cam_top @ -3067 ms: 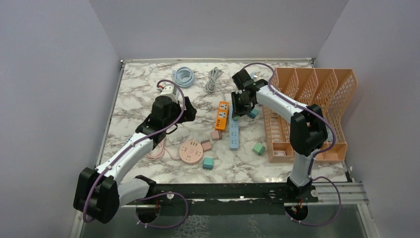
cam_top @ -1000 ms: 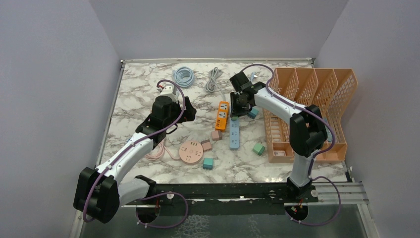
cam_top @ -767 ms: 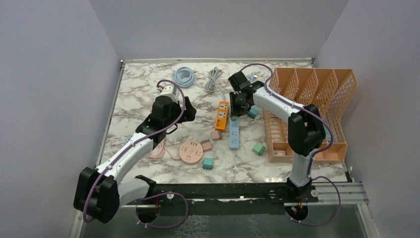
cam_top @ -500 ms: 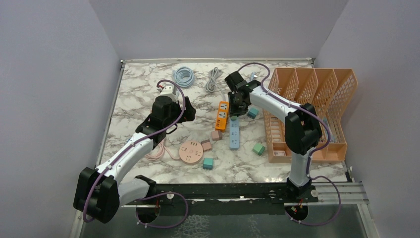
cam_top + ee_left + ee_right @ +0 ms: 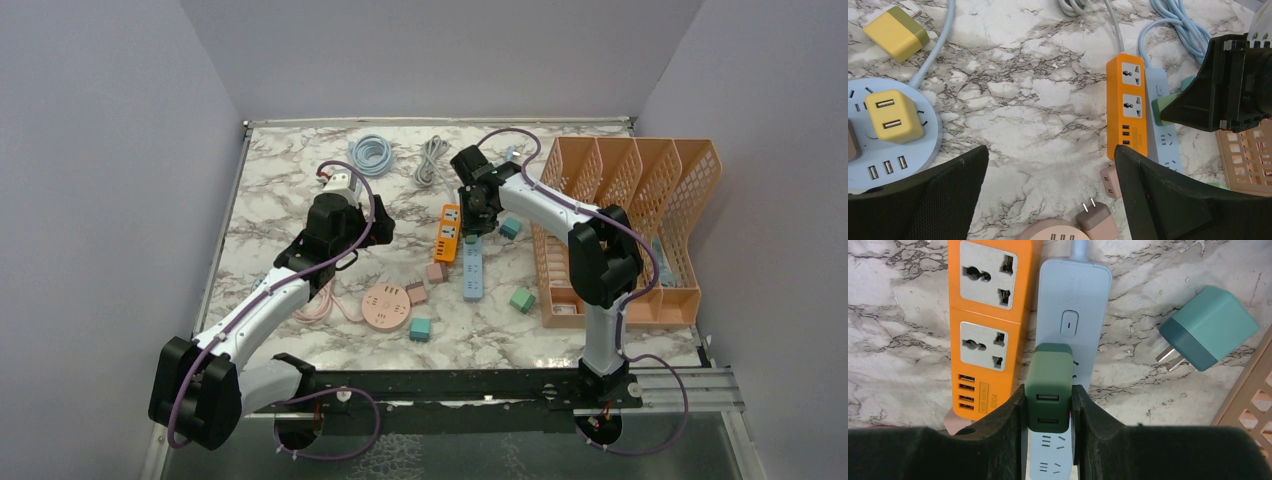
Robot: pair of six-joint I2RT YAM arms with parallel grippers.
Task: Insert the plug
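Note:
My right gripper [image 5: 1048, 396] is shut on a dark green plug [image 5: 1049, 382], a small cube with two USB ports facing the camera. The plug sits on the light blue power strip [image 5: 1074, 295], just below its switch, and its prongs are hidden. An orange power strip [image 5: 988, 315] lies alongside on the left. In the top view the right gripper [image 5: 478, 222] sits over the far end of the blue strip [image 5: 472, 278]. My left gripper [image 5: 1052, 155] stands open over bare marble, holding nothing. In its view the green plug [image 5: 1168, 106] shows in the right gripper.
A teal plug [image 5: 1208, 330] lies right of the blue strip. An orange file rack [image 5: 625, 215] stands at the right. A round pink socket [image 5: 385, 305] and loose pink and teal plugs lie in front. A round blue socket carries a yellow plug [image 5: 893, 115]. Coiled cables [image 5: 371, 153] lie at the back.
The right gripper has moved down with the green plug, onto the blue strip. The left arm has not moved.

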